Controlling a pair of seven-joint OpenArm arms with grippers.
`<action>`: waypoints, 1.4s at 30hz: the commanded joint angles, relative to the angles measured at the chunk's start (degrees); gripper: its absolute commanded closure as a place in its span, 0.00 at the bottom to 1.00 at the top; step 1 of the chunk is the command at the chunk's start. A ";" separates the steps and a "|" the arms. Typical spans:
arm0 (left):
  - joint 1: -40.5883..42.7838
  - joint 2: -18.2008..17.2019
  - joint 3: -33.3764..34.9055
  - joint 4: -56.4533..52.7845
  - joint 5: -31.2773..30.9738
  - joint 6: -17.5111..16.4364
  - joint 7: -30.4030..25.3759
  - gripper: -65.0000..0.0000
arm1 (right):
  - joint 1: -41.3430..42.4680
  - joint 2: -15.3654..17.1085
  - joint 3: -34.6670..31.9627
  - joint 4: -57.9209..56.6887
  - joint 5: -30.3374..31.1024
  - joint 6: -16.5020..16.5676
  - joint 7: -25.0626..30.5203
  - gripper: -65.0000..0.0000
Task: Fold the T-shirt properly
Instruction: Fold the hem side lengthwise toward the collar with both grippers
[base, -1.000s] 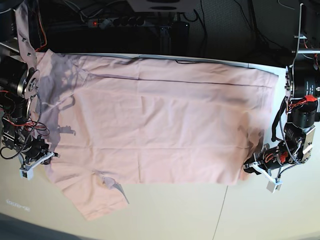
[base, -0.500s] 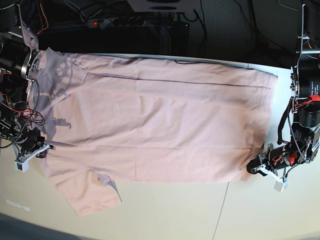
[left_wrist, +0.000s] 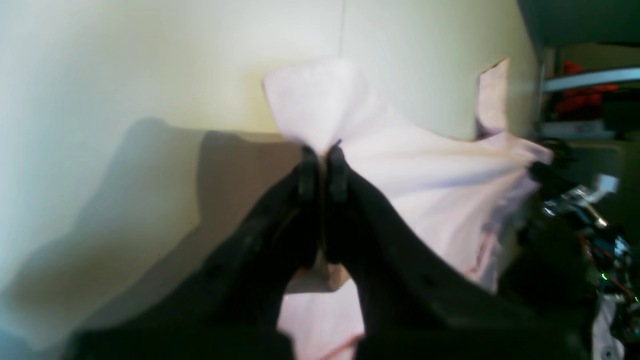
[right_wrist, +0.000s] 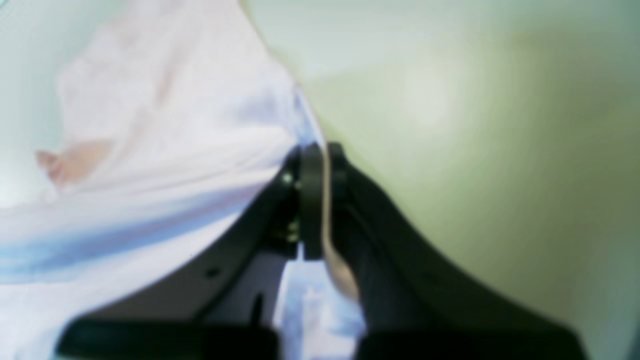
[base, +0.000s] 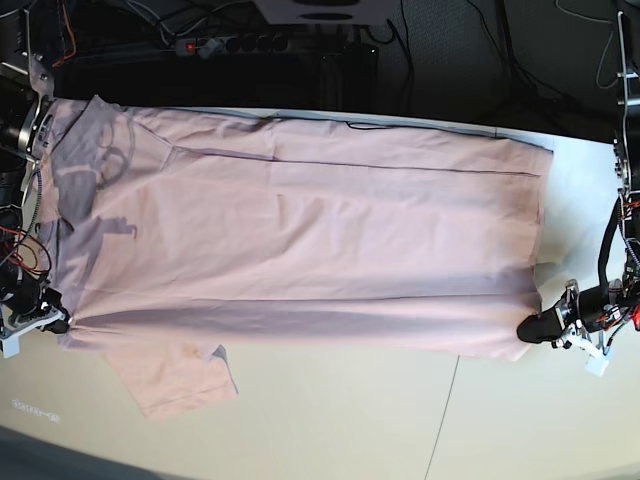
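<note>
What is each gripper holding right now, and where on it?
Both hold the T-shirt along its near edge. The left gripper pinches the corner at the hem end; the right gripper pinches the edge at the sleeve end.

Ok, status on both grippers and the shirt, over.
Left gripper shut on T-shirt corner. Right gripper shut on opposite end. Near edge pulled taut between them. Nothing obstructing.

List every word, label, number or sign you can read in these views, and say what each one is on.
Nothing can be read.
T-shirt: only plain pink cloth shows, with no lettering in any view.
Table: a faint pale mark near the lower left corner of the base view, too small and blurred to read.
Power strip behind the table: no legible marking.
Both wrist views are blurred and show no text.
</note>
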 joint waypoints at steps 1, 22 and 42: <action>-1.81 -1.62 -0.22 0.66 -2.99 -2.02 1.09 1.00 | 1.42 1.79 0.26 1.60 1.92 5.22 0.13 1.00; 12.35 -4.37 -0.22 19.58 -7.68 -2.02 12.26 1.00 | -18.53 3.78 0.50 22.91 13.40 5.31 -6.93 1.00; 15.61 -5.92 -0.22 26.67 -6.91 -2.02 9.27 1.00 | -30.97 8.13 4.98 32.98 13.42 5.27 -7.63 1.00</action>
